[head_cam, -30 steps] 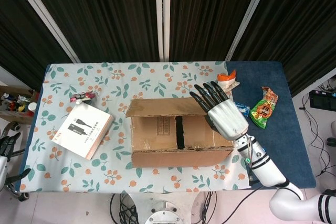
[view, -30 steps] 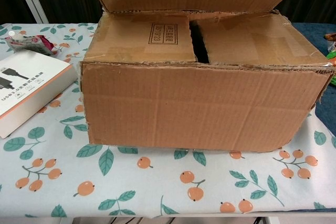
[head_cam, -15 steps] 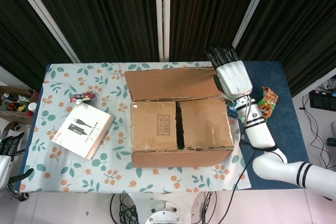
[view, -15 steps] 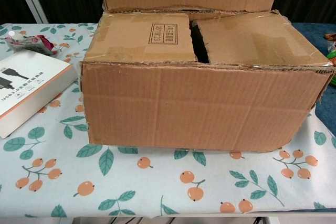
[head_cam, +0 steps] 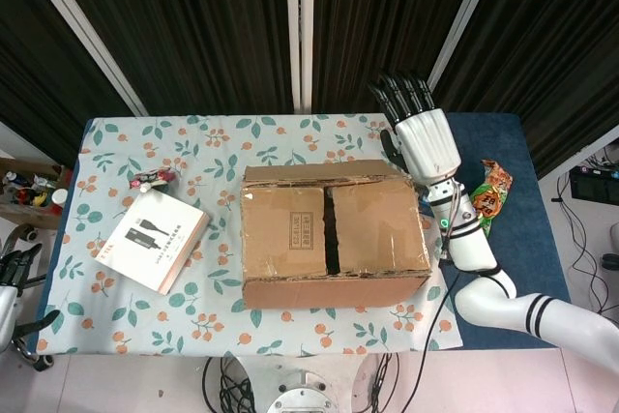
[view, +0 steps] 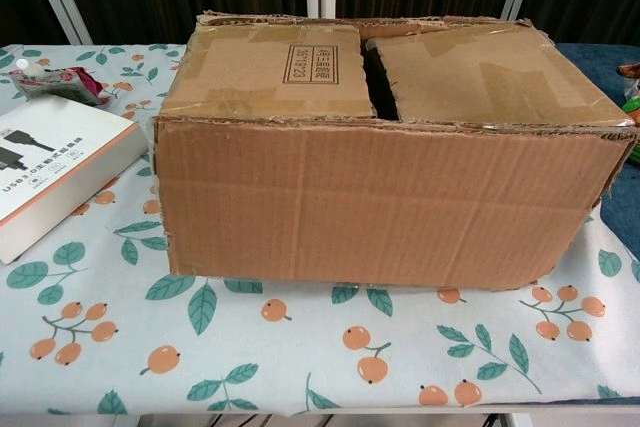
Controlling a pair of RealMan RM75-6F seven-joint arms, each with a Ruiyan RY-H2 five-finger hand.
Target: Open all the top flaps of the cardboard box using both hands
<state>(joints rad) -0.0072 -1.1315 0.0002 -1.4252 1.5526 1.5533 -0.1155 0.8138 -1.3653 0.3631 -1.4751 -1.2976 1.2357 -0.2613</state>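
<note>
The cardboard box (head_cam: 334,234) stands mid-table. Its two inner flaps (view: 270,72) lie flat, with a dark gap (head_cam: 330,229) between them. The far long flap (head_cam: 319,172) is folded back behind the box and shows only as a thin strip. At the near side a cardboard panel (view: 380,202) hangs down the front. My right hand (head_cam: 424,137) hovers by the box's far right corner, fingers stretched out and holding nothing. Only a little of my left hand (head_cam: 17,266) shows, at the lower left edge off the table, fingers apart and empty. Neither hand appears in the chest view.
A white book-like box (head_cam: 155,239) lies left of the carton, with a small pink packet (head_cam: 153,180) behind it. A green snack bag (head_cam: 486,198) lies on the blue cloth (head_cam: 527,268) at the right. Dark curtains hang behind the table.
The far flap swung from leaning over the box, through upright, to folded back behind it. My right hand moved from above the box to its far right corner.
</note>
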